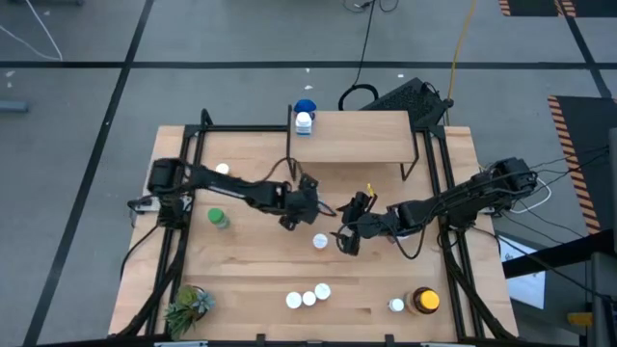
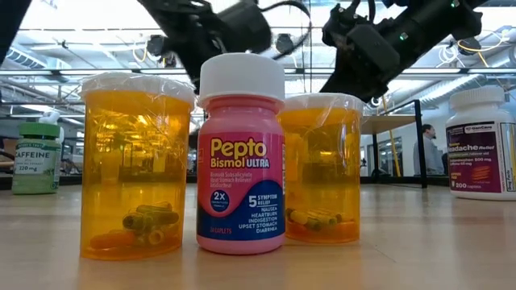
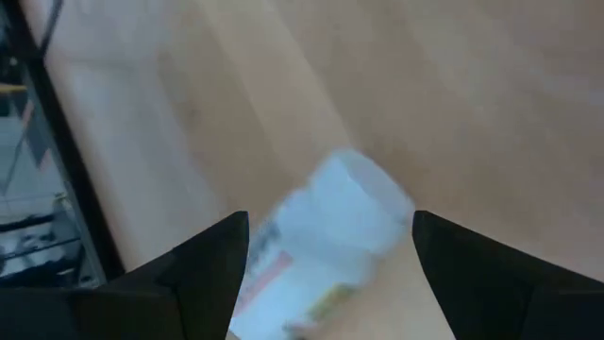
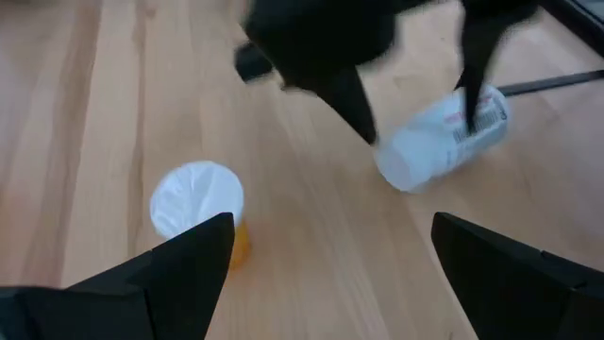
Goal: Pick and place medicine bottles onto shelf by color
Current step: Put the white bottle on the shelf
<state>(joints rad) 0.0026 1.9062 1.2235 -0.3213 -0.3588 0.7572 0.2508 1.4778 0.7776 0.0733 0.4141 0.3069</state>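
Observation:
A white bottle point(image 3: 330, 247) lies on its side on the table, also in the right wrist view point(image 4: 442, 142). My left gripper point(image 1: 297, 207) is open over it at mid-table, one finger on each side of its body. My right gripper point(image 1: 349, 236) hovers open just to the right. An orange bottle with a white cap point(image 4: 198, 203) stands upright before its fingers. The shelf point(image 1: 362, 137) stands at the far edge and bears a blue-capped bottle point(image 1: 304, 120) at its left end. My left gripper comes at the lying white bottle from above, slanting, its fingers point(image 4: 357, 106) astride the body and across its length. I cannot tell whether they touch it. The bottle rests on the table.
A green-capped bottle point(image 1: 218, 218) and a white one point(image 1: 223, 170) stand at the left. Three white-capped bottles point(image 1: 308, 297) stand near the front edge, with an amber jar point(image 1: 424, 301) and a white bottle point(image 1: 396, 306) at front right. A plant point(image 1: 188, 308) sits at front left.

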